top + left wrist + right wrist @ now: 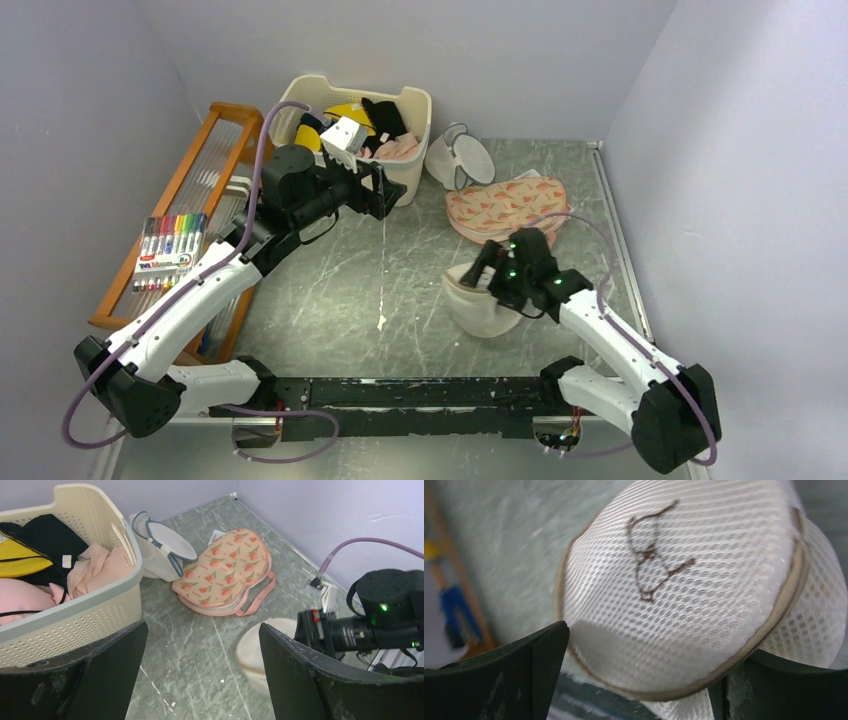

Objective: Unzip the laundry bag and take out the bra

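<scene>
Left gripper [383, 194] spread open and empty beside the basket [413, 105] near the far edge, laundry bag [482, 305] right of centre toward the near edge, right gripper [486, 271] open around its rim, lid [674, 590] between the fingers.

Dark bra outline sign [651, 560] on the laundry bag [704, 610] lid; marker pack [170, 250] lettering unreadable.
</scene>
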### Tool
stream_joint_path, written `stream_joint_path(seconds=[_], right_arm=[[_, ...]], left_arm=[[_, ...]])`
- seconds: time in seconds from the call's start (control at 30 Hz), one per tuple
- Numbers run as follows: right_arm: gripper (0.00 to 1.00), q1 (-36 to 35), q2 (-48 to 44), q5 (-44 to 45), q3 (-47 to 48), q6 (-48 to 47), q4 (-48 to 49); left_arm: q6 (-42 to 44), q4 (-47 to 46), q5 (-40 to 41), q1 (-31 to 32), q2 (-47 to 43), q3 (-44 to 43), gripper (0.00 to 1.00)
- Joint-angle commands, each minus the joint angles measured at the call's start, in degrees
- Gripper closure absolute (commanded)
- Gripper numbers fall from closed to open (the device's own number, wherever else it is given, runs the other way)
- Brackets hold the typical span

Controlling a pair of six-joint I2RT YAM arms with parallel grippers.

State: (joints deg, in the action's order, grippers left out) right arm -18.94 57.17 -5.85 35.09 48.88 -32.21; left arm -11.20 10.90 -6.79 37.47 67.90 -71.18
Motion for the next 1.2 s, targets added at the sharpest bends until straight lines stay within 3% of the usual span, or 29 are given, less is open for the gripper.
stream_joint_path(seconds=[0.0,0.13,0.3,0.57,0.8,0.93,1.17], right_arm=[[0.0,-13.72,2.75,-7.24,0.2,8.73,19.22],[0.0,-20.6,7.92,-7.74,3.47,8.92,27.57],[0.0,-21.33,7.97,-9.34,4.71,2.58,28.96],[0.0,-20.53,-0.1,8.08,8.58,-10.25,11.35],[0.0,-19.23,-6.44,25.36,10.02,-10.15,2.62],[0.0,-19.07,-10.68,36.45,12.45,-8.38,-2.01],[0.0,-19.07,-23.44,47.19,15.28,-10.1,-4.02]], left_arm=[[-0.22,-2.31,-2.12,0.5,1.33,0.17,0.06],[0.14,-2.3,-1.51,0.45,2.27,0.47,0.06],[0.57,-1.12,-0.49,0.49,3.94,-0.19,0.06],[-0.84,-0.3,-2.27,0.68,7.14,-0.89,0.07],[-1.49,2.01,-5.82,2.47,12.95,-3.27,0.06],[0.12,5.31,-5.2,6.4,17.22,-5.41,0.06],[3.2,8.42,3.05,16.14,23.49,-6.79,0.07]])
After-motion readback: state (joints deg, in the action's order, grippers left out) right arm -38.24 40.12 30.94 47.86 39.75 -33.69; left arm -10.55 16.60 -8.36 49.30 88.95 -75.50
